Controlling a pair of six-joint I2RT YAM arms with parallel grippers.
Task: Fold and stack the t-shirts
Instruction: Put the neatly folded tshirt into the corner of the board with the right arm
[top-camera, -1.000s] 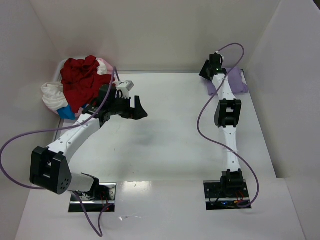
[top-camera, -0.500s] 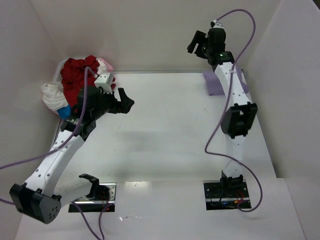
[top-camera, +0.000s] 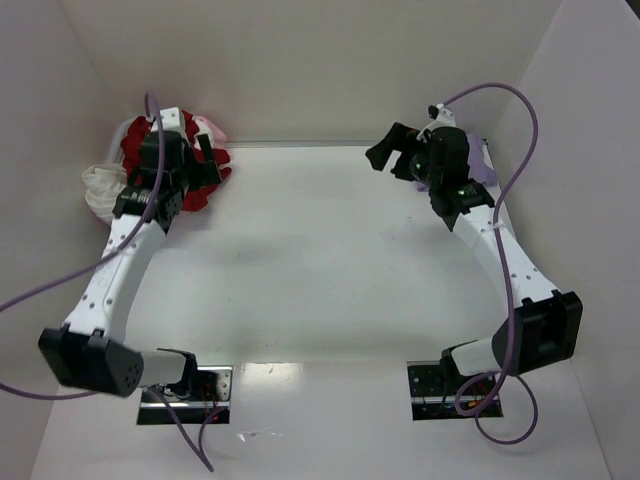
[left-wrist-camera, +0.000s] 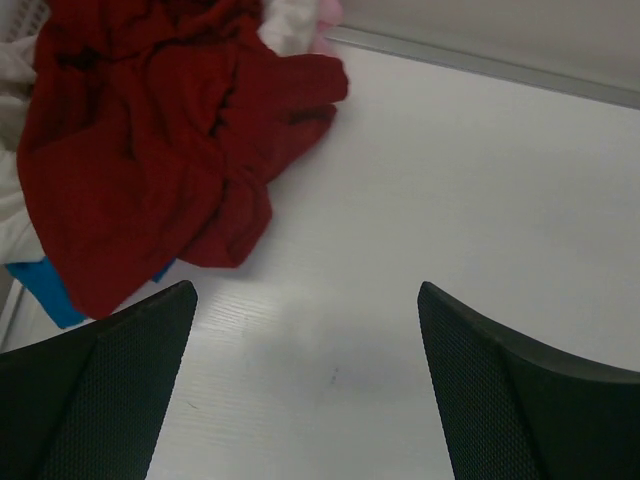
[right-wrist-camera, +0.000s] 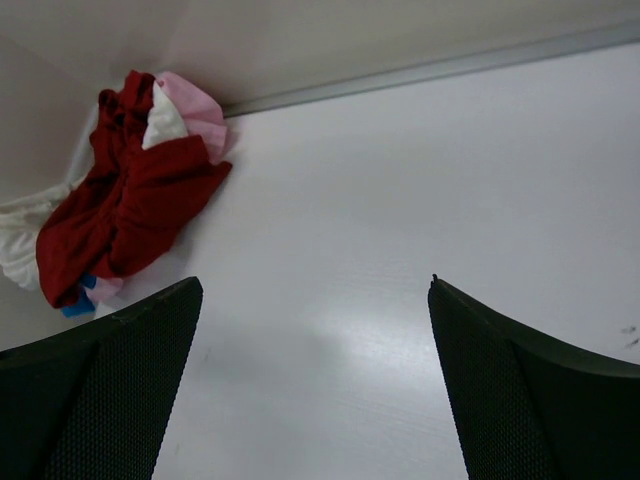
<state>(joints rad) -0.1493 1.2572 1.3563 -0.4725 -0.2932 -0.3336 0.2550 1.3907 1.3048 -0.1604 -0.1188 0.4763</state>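
A crumpled pile lies in the far left corner. On top is the red t-shirt. The pale pink t-shirt is at the back of the pile. The white t-shirt is at its left. My left gripper hovers open at the pile's right edge, with bare table between its fingers. The lavender t-shirt lies at the far right, mostly hidden behind my right arm. My right gripper is open and empty. It points left over the table, apart from the lavender cloth.
A bit of blue cloth pokes out under the red t-shirt. White walls close the table at the back and on both sides. A metal strip runs along the back edge. Purple cables loop from both arms.
My left arm moved a little closer to the pile in the far left corner. My right gripper opened, came away from the lavender t-shirt and turned left over the table.
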